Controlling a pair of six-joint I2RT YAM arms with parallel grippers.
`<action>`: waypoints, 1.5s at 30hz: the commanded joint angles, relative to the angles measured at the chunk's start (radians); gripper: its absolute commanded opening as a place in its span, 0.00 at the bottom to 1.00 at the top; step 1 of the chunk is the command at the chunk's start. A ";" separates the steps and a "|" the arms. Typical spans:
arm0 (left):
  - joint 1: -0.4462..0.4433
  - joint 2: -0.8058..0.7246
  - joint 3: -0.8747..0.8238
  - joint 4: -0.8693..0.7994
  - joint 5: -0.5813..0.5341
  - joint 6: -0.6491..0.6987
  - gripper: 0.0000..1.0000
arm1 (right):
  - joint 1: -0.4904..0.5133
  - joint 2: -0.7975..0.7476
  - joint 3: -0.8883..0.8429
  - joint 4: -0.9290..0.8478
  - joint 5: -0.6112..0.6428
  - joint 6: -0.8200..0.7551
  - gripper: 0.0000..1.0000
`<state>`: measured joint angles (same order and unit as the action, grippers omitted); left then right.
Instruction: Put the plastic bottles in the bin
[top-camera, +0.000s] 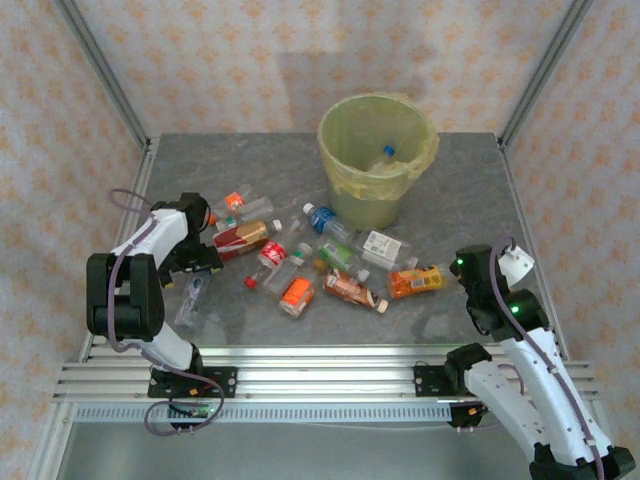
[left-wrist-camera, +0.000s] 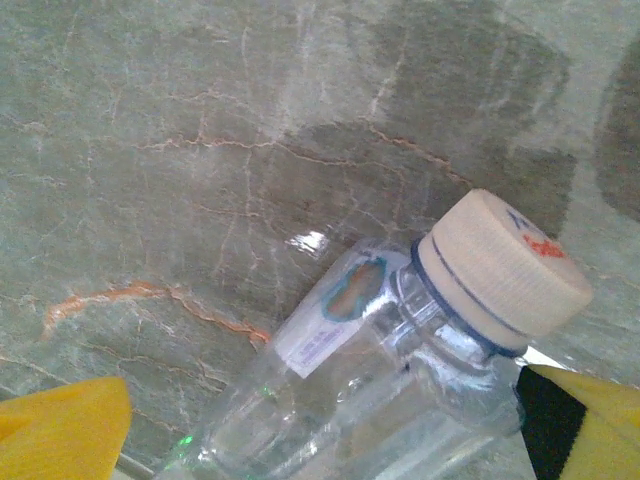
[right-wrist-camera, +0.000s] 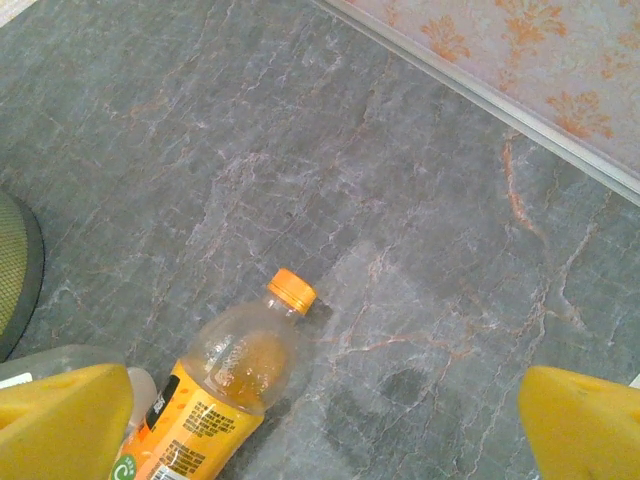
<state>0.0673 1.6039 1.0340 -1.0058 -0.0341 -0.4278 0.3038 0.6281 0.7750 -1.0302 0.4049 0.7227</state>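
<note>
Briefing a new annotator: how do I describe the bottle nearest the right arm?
Start at the round pale yellow-green bin. Just in front and right of it lies a clear plastic bottle with an orange label. It is the rightmost bottle, orange-capped, unlike its white-labelled neighbour.

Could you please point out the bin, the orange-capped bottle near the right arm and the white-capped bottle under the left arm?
bin (top-camera: 372, 200): top external view, on its front outer wall.
orange-capped bottle (right-wrist-camera: 240, 365): right wrist view, on its clear shoulder.
white-capped bottle (left-wrist-camera: 370, 390): left wrist view, on its clear body.
</note>
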 joint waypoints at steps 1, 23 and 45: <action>0.003 0.034 -0.031 0.030 -0.030 -0.030 1.00 | -0.002 -0.008 0.029 -0.025 0.049 -0.012 0.99; 0.004 0.022 0.092 0.025 -0.036 -0.008 0.41 | -0.003 -0.032 0.068 -0.068 0.048 0.005 0.99; -0.346 -0.206 0.731 0.321 0.107 0.004 0.40 | -0.003 -0.039 -0.019 0.110 -0.045 -0.012 0.99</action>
<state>-0.2169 1.3338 1.6787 -0.8200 0.0257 -0.4454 0.3038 0.5964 0.7685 -0.9482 0.3649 0.7200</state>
